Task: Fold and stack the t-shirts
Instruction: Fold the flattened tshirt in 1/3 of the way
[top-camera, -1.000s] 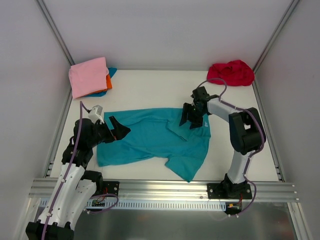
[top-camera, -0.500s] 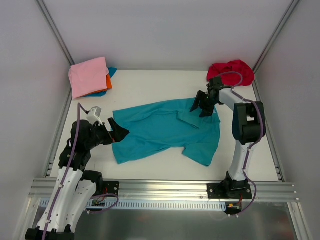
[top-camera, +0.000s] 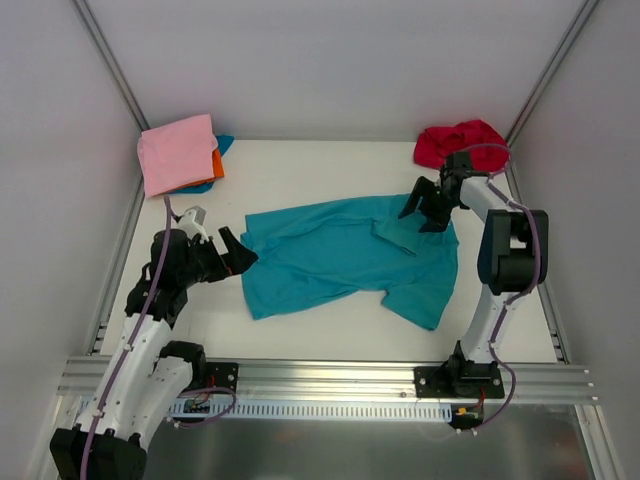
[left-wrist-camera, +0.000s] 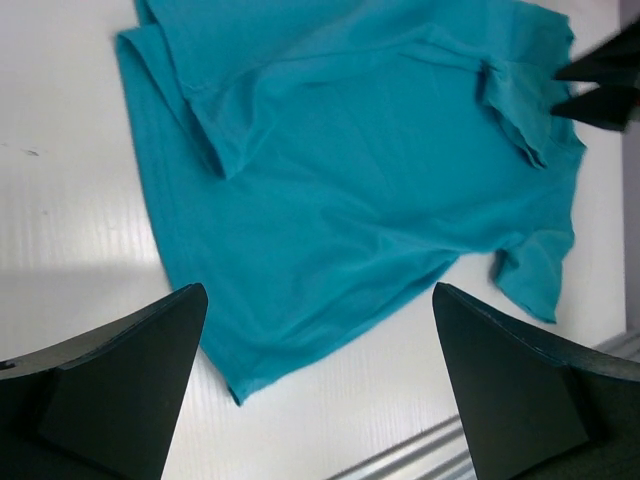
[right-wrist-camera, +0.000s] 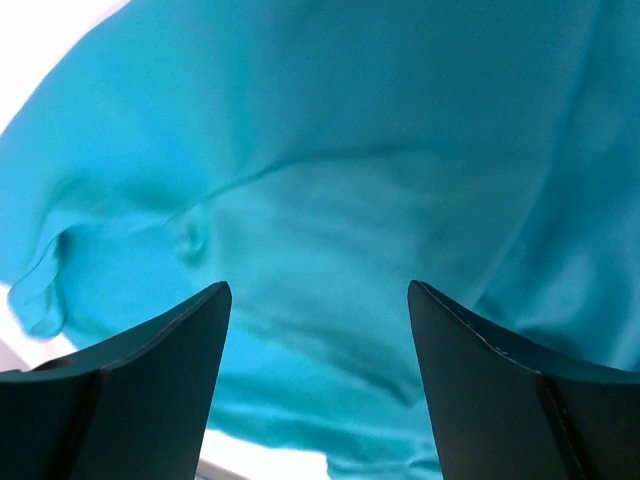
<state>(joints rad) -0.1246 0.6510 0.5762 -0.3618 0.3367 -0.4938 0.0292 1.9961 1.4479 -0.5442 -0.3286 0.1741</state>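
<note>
Teal shirt (top-camera: 350, 255) lies spread in middle of table (top-camera: 300, 170), a bit wrinkly. Long way runs left to right.
Left gripper (top-camera: 237, 256) just beside shirt's left edge. Fingers wide apart, holding nothing.
Right gripper (top-camera: 426, 211) low over shirt's far right corner. Fingers apart, cloth under them, not pinched.
Each arm nearer its own end of shirt.
Left arm bent low, pointing right. Right arm stretched far, wrist turned left.
Pink shirt (top-camera: 178, 150) tops pile far left. Red shirt (top-camera: 460, 143) bunched far right.

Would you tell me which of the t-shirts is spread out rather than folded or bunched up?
The teal t-shirt, mid-table; the pink one lies folded, the red one bunched.
</note>
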